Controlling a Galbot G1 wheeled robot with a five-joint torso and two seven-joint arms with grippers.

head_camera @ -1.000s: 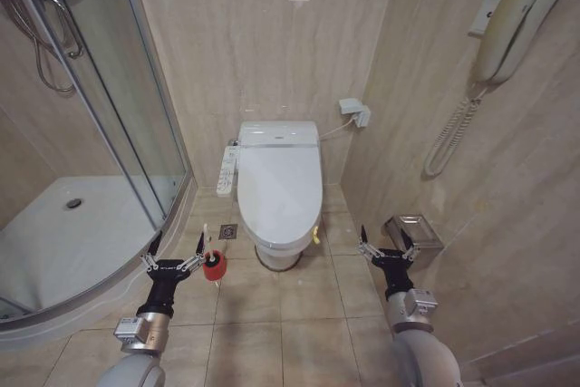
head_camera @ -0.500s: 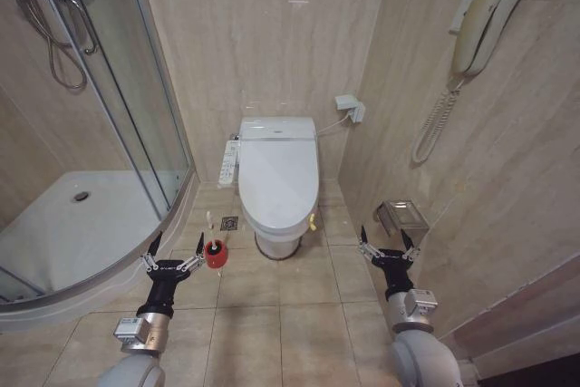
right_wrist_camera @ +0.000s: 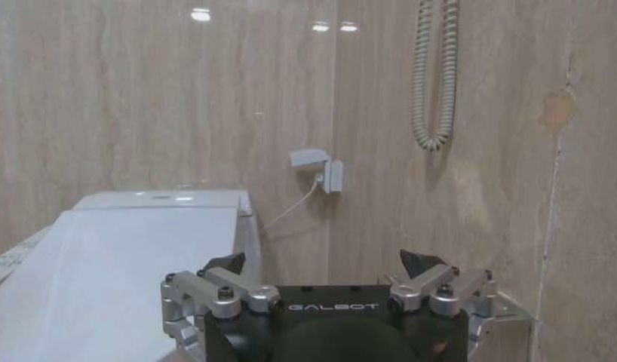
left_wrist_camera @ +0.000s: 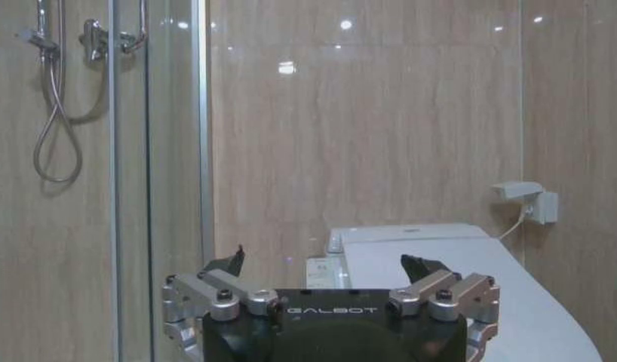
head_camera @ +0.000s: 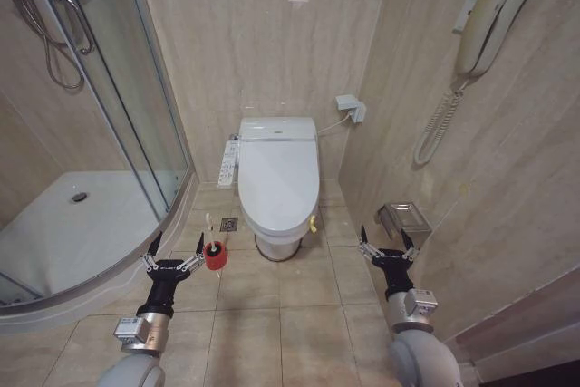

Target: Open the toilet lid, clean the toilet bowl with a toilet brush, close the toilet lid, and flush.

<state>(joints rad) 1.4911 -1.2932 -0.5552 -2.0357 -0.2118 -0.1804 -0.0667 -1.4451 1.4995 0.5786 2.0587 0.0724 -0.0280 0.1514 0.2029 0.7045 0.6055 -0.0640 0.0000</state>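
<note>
With the view barely shifted since a moment ago, the toilet lid (head_camera: pixel 278 178) is seen shut, both the left pincer (head_camera: pixel 173 263) and right pincer (head_camera: pixel 386 250) apparently spread empty.

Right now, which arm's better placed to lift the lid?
No clear winner, slight lean right. The lid is shut and centred ahead; both grippers, left and right, hang open short of it, and the brush stands beside the left.

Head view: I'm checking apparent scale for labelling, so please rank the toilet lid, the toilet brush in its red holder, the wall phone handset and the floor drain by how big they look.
Largest to smallest:
1. toilet lid
2. wall phone handset, though nearer the camera
3. toilet brush
4. floor drain
</note>
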